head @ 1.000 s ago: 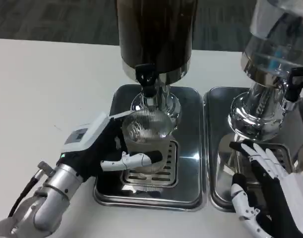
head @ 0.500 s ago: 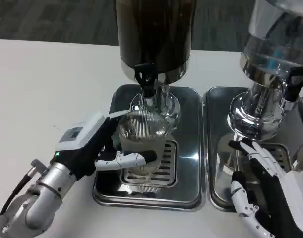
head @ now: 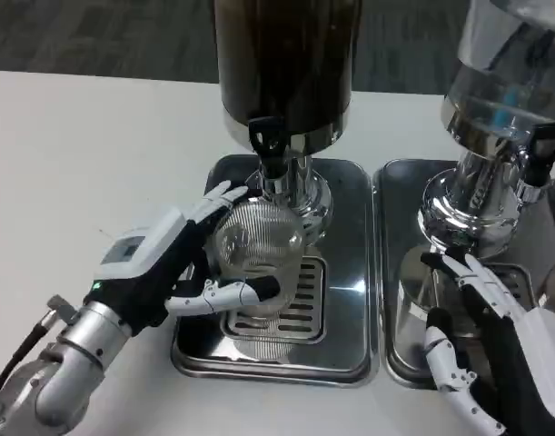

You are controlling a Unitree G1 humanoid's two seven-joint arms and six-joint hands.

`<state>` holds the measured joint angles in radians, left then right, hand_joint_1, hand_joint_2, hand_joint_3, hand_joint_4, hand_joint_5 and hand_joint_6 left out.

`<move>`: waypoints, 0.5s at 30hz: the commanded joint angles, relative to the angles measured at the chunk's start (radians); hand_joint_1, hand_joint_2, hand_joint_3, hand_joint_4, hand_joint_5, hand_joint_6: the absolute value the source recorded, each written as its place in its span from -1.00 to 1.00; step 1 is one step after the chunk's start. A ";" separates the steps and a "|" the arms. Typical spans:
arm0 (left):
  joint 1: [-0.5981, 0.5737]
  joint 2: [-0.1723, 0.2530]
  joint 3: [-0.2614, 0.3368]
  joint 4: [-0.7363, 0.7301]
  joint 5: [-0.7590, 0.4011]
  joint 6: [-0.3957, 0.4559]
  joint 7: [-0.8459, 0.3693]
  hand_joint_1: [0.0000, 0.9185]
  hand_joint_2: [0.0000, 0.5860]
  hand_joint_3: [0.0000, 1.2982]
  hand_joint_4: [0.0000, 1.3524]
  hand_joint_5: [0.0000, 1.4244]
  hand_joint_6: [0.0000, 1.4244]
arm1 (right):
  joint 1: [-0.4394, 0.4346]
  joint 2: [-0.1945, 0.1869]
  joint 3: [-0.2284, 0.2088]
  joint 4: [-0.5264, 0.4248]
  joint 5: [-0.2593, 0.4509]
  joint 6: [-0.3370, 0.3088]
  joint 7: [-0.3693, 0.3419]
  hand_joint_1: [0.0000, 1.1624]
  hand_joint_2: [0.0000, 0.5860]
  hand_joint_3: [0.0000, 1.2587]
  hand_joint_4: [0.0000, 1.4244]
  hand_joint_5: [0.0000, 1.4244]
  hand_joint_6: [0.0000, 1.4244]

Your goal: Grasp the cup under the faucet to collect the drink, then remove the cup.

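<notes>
on the drip tray, left hand fingers loosened round cup.

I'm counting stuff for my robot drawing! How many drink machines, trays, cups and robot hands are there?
Drink dispensers: 2
Metal drip trays: 3
Clear cups: 1
Robot hands: 2, left robot hand, right robot hand
Total: 8

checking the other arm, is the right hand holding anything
No, the right hand hovers with fingers spread over the middle drip tray, holding nothing, while the left hand wraps the clear ribbed cup.
</notes>
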<state>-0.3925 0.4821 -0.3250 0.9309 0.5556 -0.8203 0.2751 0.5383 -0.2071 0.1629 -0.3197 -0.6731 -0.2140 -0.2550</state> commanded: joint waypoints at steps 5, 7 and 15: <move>0.052 0.040 0.024 -0.048 -0.068 -0.058 -0.105 -0.85 -0.98 -0.93 -1.00 -0.99 -0.63 | -0.013 -0.006 -0.007 0.017 0.016 -0.024 -0.009 -0.65 0.79 -0.69 -0.88 -0.86 -0.81; 0.091 0.070 0.056 -0.082 -0.092 -0.083 -0.105 -0.84 -0.98 -0.93 -1.00 -0.99 -0.63 | -0.015 -0.007 -0.006 0.021 0.018 -0.028 -0.010 -0.64 0.79 -0.69 -0.88 -0.86 -0.81; 0.202 0.165 0.200 -0.174 -0.247 -0.138 -0.177 -0.89 -0.79 -0.81 -0.90 -0.83 -0.54 | -0.032 -0.006 0.000 0.038 0.022 -0.036 -0.006 -0.63 0.79 -0.69 -0.87 -0.86 -0.80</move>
<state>-0.2232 0.6111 -0.1735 0.7883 0.3712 -0.9313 0.1334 0.5142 -0.2087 0.1635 -0.2921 -0.6588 -0.2319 -0.2554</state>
